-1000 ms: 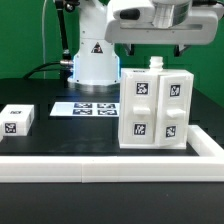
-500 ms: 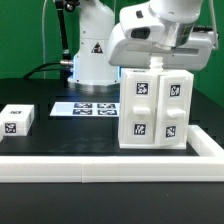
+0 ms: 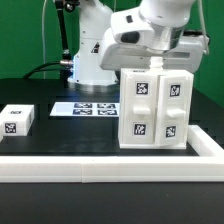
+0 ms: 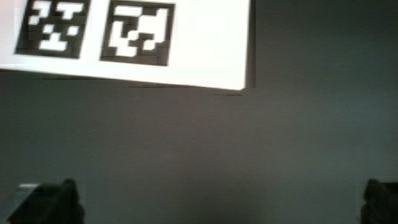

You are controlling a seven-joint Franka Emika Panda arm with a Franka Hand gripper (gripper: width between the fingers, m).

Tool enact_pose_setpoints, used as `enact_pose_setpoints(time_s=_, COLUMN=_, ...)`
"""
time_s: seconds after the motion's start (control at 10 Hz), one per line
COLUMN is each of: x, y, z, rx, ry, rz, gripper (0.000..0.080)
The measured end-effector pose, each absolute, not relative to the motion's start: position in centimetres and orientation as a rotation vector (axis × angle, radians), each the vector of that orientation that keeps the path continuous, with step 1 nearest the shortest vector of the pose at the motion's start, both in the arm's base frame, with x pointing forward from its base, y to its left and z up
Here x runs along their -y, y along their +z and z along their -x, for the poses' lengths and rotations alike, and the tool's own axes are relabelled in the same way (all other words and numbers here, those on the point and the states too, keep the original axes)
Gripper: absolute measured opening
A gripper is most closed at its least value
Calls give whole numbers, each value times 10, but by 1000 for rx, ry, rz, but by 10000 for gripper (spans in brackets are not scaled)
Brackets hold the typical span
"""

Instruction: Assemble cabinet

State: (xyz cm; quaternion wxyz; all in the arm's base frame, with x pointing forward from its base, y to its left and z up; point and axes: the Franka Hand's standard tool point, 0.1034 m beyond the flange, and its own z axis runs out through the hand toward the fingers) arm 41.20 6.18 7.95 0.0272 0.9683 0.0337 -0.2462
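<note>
Cabinet [image 3: 155,108] looks like stiff, light, slippery plastic — I'd pinch a panel edge; claw [image 4: 214,200] is spread wide, empty.

Marker board [image 3: 92,107] flat on the black table [image 3: 60,135], 2 tags [image 4: 134,32] in the wrist view; low white border rail [image 3: 100,162] along the table's near edge.

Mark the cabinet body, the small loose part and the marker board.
cabinet body [image 3: 141,109], exterior view, front face.
small loose part [image 3: 17,121], exterior view, tagged front face.
marker board [image 3: 87,107], exterior view, middle of the sheet.
</note>
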Motion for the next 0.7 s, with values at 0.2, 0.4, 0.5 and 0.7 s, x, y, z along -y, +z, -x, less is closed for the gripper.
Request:
enact_pose_setpoints(time_s=0.2, x=-26, y=64, z=-403, rx=-16, ry=-708, rz=-3008, gripper=797)
enact_pose_setpoints(time_s=0.4, x=-9, y=63, z=-403, rx=9, ry=-700, rz=-3011, gripper=797)
enact_pose_setpoints(time_s=0.5, x=-5, y=63, z=-403, rx=7, ry=-701, rz=-3013, gripper=797)
enact_pose_setpoints(time_s=0.7, x=10, y=63, z=-403, rx=-3, ry=-701, rz=-3020, gripper=797)
